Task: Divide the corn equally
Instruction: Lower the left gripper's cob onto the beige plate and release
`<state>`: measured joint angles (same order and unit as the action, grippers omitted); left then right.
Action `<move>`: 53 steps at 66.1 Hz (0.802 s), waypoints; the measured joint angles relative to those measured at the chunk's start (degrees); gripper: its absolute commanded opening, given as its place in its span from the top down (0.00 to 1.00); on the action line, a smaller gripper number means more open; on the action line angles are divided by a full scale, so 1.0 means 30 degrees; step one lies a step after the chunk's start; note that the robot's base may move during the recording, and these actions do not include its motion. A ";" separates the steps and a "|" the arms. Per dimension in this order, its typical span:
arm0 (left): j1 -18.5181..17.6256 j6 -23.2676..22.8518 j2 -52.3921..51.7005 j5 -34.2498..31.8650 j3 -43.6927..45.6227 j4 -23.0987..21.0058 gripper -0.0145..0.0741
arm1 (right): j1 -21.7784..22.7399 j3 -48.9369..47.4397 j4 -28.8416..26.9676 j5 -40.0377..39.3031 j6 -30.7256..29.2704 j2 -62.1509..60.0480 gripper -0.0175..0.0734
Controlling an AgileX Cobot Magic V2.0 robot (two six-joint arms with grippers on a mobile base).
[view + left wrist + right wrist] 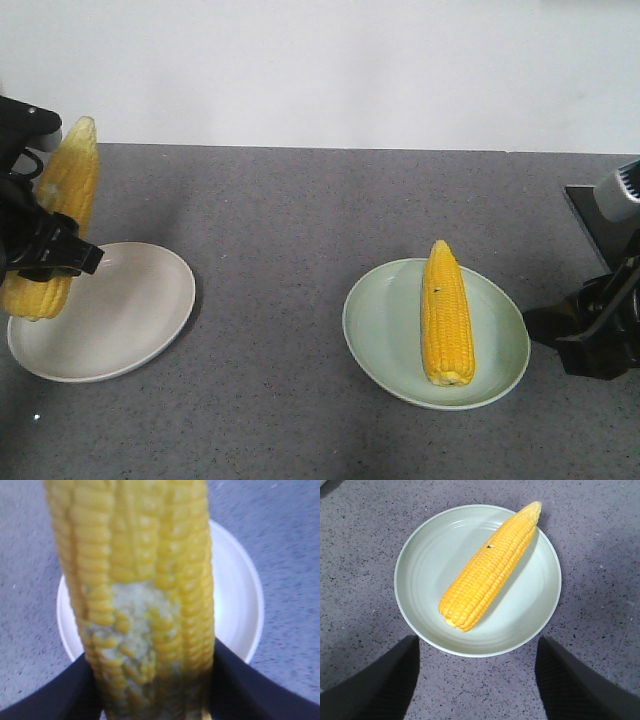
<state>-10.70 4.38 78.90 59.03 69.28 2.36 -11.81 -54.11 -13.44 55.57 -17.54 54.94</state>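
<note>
Grey speckled tabletop point(300, 300) against a plain white wall point(350, 70).

One cob of corn point(57, 215) is up off the surface, clamped in the left gripper point(45, 250) near its lower third. Long axis close to upright, tip leaning up and away, blunt end hanging over the near-left edge of the white plate point(130, 320). In the left wrist view the cob point(140, 595) fills the frame between the dark fingers point(240, 685), with the white plate point(240, 600) directly below; a patch of kernels is missing, showing pale core.

Second cob point(447, 312) lies flat on the pale green plate point(385, 330), tip toward the wall. Right wrist view: that cob point(487, 570) runs diagonally across the green plate point(420, 580).

Right gripper point(595, 335) sits just right of the green plate, holding nothing, jaws spread wide with the plate framed between them.

Judgement: the held cob needs only lowering and tilting flat onto the white plate beneath it; left arm is the one placed for it. One cob per plate results.

No brands, labels or writing legible anywhere.
</note>
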 measured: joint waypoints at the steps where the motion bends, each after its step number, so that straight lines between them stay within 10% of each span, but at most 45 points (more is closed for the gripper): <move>1: 0.0065 0.0000 0.0059 0.0020 0.0000 0.0000 0.49 | 0.0000 0.0000 0.0000 0.0000 0.0000 0.0000 0.30; 53: 0.1398 0.0000 0.4983 -0.0989 0.0000 -0.2386 0.45 | 0.0000 0.0000 0.0000 0.0018 -0.0022 0.0000 0.30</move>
<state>-6.51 4.38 93.84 56.06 69.28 -4.80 -11.81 -54.11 -13.44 55.62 -17.60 54.94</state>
